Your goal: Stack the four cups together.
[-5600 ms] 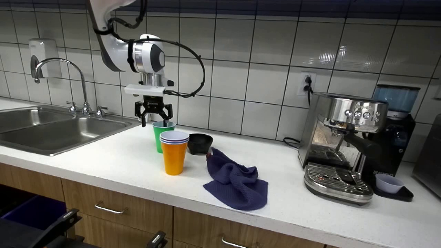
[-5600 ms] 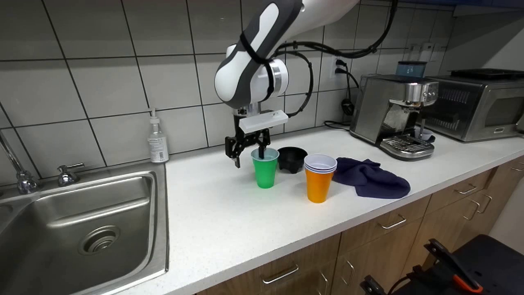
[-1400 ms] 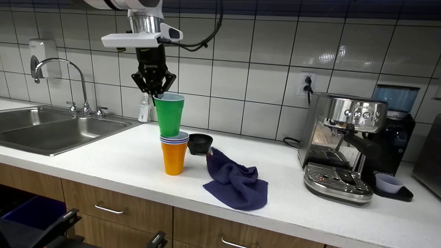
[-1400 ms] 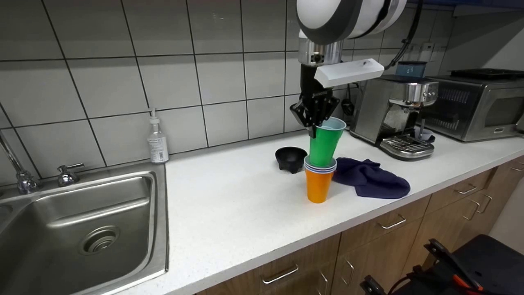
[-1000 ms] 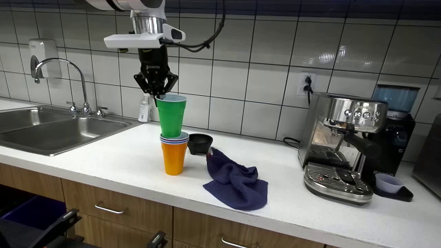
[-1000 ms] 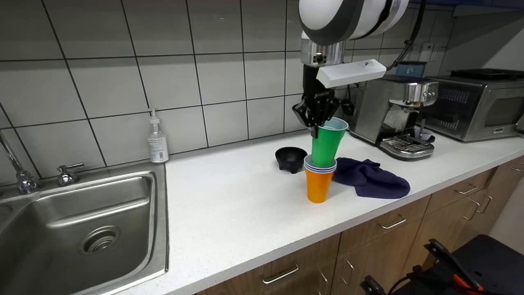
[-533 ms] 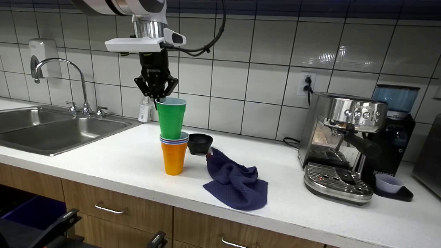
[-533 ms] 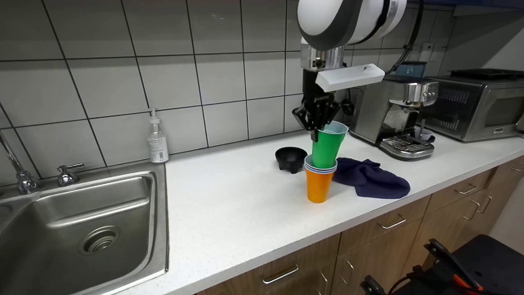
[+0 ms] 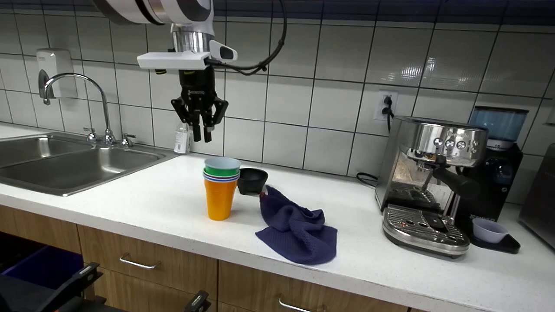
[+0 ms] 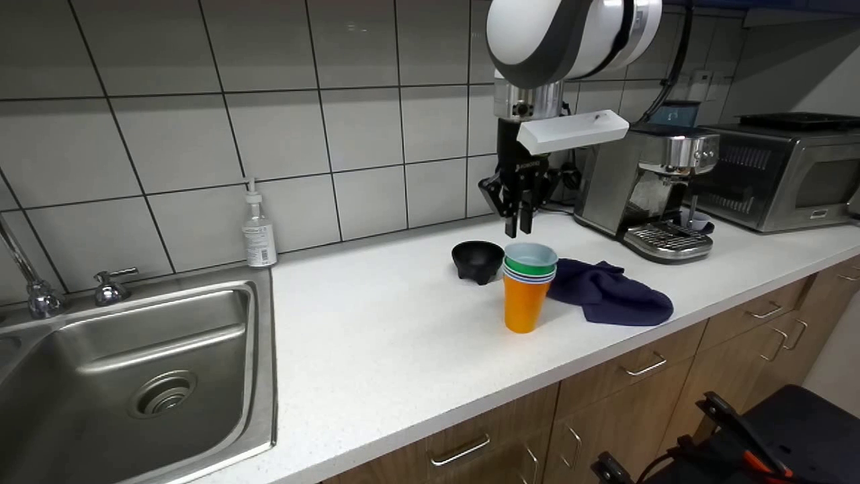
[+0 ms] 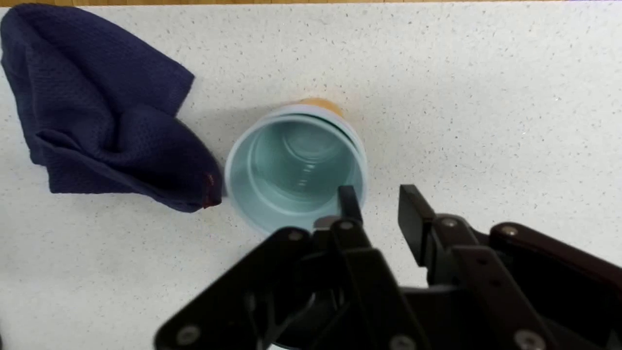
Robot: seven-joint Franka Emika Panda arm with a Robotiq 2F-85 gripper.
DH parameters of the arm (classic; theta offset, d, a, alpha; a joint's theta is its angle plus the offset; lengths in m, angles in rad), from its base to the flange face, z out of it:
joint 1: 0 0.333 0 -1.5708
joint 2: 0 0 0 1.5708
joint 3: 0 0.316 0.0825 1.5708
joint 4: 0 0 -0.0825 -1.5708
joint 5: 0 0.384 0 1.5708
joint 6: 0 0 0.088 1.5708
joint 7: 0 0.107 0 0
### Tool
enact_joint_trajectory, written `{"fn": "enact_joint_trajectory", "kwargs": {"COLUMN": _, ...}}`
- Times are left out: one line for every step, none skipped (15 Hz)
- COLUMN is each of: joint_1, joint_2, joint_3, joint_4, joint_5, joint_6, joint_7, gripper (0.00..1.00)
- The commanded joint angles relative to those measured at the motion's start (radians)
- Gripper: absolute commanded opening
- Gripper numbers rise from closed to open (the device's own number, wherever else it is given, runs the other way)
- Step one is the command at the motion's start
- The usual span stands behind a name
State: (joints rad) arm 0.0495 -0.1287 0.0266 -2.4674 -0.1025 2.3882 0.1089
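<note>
The gripper (image 9: 202, 135) is held above the cups (image 10: 523, 306), clear of them, and its fingers (image 11: 415, 218) are parted by a narrow gap, through which the surface (image 10: 376, 349) is seen in the wrist view. The cups are nested upright between the front and back edges of the surface, nearer the front: the orange cup (image 9: 219, 199) is outermost, narrow blue and purple rims (image 9: 221, 178) are shown above it, and the green cup (image 9: 222, 172) is set topmost, with a green band exposed. A black bowl (image 10: 478, 262) is placed towards the back edge; a crumpled dark blue towel (image 9: 299, 234) is laid close to the front edge.
</note>
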Motion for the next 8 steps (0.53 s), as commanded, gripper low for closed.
{"fn": "enact_joint_trajectory", "kwargs": {"joint_1": -0.012, "joint_2": 0.021, "joint_3": 0.004, "joint_4": 0.030, "joint_5": 0.012, "joint_6": -0.003, "joint_7": 0.005, "gripper": 0.60}}
{"fn": "enact_joint_trajectory", "kwargs": {"joint_1": -0.012, "joint_2": 0.022, "joint_3": 0.004, "joint_4": 0.031, "joint_5": 0.015, "joint_6": -0.004, "joint_7": 0.003, "gripper": 0.67}}
{"fn": "enact_joint_trajectory", "kwargs": {"joint_1": -0.012, "joint_2": 0.021, "joint_3": 0.003, "joint_4": 0.033, "joint_5": 0.012, "joint_6": -0.007, "joint_7": 0.005, "gripper": 0.73}}
{"fn": "enact_joint_trajectory", "kwargs": {"joint_1": -0.012, "joint_2": 0.021, "joint_3": 0.003, "joint_4": 0.036, "joint_5": 0.016, "joint_6": -0.007, "joint_7": 0.002, "gripper": 0.82}}
{"fn": "enact_joint_trajectory", "kwargs": {"joint_1": -0.012, "joint_2": 0.020, "joint_3": 0.004, "joint_4": 0.040, "joint_5": 0.010, "joint_6": -0.009, "joint_7": 0.004, "gripper": 0.89}}
{"fn": "enact_joint_trajectory", "kwargs": {"joint_1": -0.011, "joint_2": 0.019, "joint_3": 0.004, "joint_4": 0.044, "joint_5": 0.010, "joint_6": -0.011, "joint_7": 0.003, "gripper": 0.97}}
{"fn": "enact_joint_trajectory", "kwargs": {"joint_1": -0.011, "joint_2": 0.019, "joint_3": 0.005, "joint_4": 0.049, "joint_5": 0.009, "joint_6": -0.012, "joint_7": 0.002, "gripper": 1.00}}
{"fn": "enact_joint_trajectory", "kwargs": {"joint_1": -0.010, "joint_2": 0.020, "joint_3": 0.005, "joint_4": 0.054, "joint_5": 0.009, "joint_6": -0.012, "joint_7": 0.000, "gripper": 1.00}}
